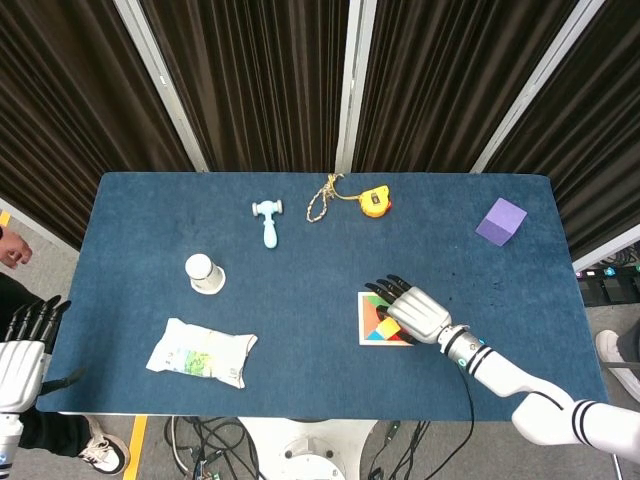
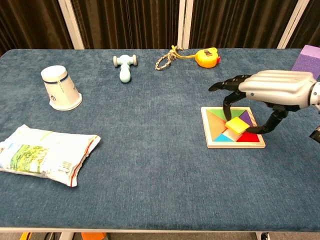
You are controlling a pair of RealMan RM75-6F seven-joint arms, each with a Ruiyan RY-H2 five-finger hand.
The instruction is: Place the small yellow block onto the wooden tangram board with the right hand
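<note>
The right hand (image 2: 272, 90) hovers over the square wooden tangram board (image 2: 233, 127) with its coloured pieces, pinching the small flat yellow block (image 2: 235, 125) between thumb and fingertips, the other fingers spread forward. In the chest view the block sits tilted just above the board's middle; whether a corner already touches the pieces cannot be told. The head view shows the same hand (image 1: 417, 310) covering most of the board (image 1: 371, 331), with the block (image 1: 388, 326) peeking out beneath it.

To finish well, the hand should probably line the block up with the empty square gap in the board and lower it in, then let go gently and lift straight up, so the block does not come back out of the gap.

The left hand (image 1: 22, 355) rests beyond the left edge of the blue cloth-covered counter (image 2: 150, 165), fingers straight and apart, holding nothing.

As for containers, the white paper cup (image 2: 60, 88) stands upside down on the counter, so its inside is hidden. The sealed white and green plastic pouch (image 2: 45, 154) lies flat near the front left; its contents cannot be made out.
</note>
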